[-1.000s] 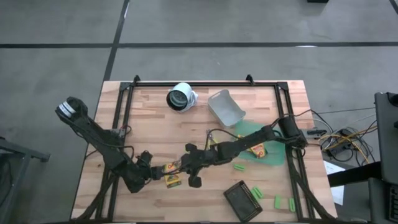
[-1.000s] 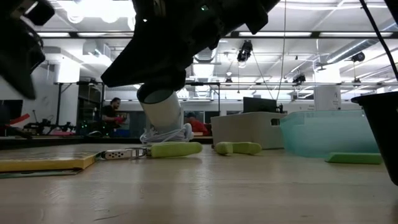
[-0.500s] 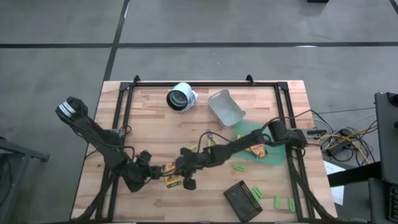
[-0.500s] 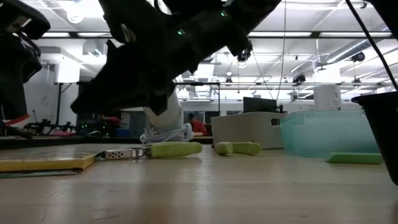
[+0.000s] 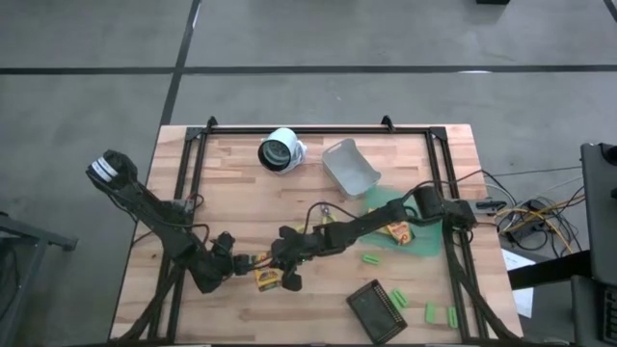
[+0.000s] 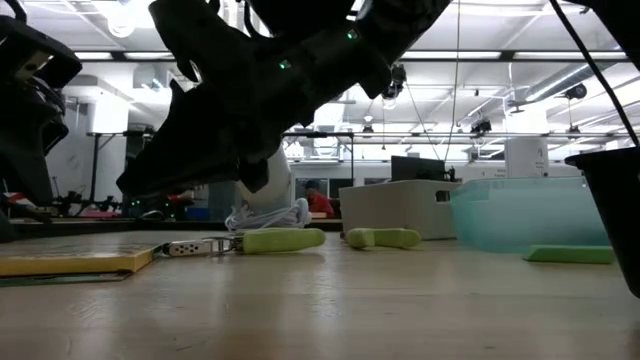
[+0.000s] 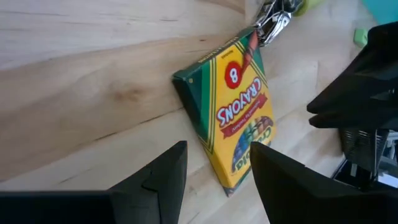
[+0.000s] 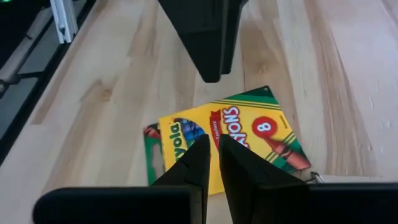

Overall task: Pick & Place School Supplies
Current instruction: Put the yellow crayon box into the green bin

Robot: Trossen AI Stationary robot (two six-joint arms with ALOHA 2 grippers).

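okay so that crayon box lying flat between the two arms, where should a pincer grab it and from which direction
The crayon box lies flat on the table, so its broad printed face gives no hold. Probably best to come straight down and pinch across its narrow width, on the two long side edges near the middle. The left pincer is open and already close. The right pincer looks nearly shut.

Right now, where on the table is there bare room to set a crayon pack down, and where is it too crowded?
Bare wood lies between the white roll and the left arm, and along the near edge left of the dark tray. Crowded: the middle, where the left gripper and right gripper meet over the crayon pack, and the right side around the green bin and green blocks.
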